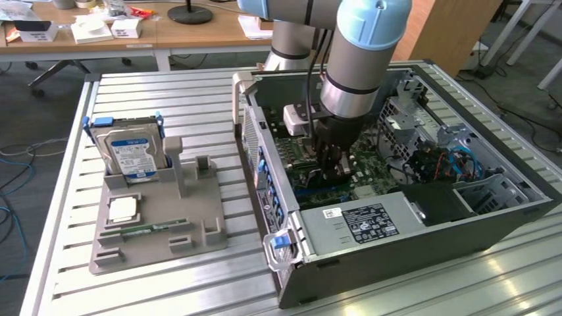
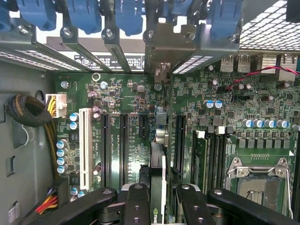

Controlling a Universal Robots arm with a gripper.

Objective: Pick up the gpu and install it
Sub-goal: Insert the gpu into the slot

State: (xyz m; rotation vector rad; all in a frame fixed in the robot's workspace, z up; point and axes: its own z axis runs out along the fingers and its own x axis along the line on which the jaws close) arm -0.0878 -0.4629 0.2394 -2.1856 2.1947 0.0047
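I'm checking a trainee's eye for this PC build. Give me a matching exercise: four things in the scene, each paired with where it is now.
Things:
1. gpu
2. hard drive
3. memory stick
4. power supply

Places:
A. lying flat in the grey tray
B. in the hand, over the motherboard
C. upright in the tray's holder
D. in the case, at its near edge

Pairs: 1-B, 2-C, 3-A, 4-D
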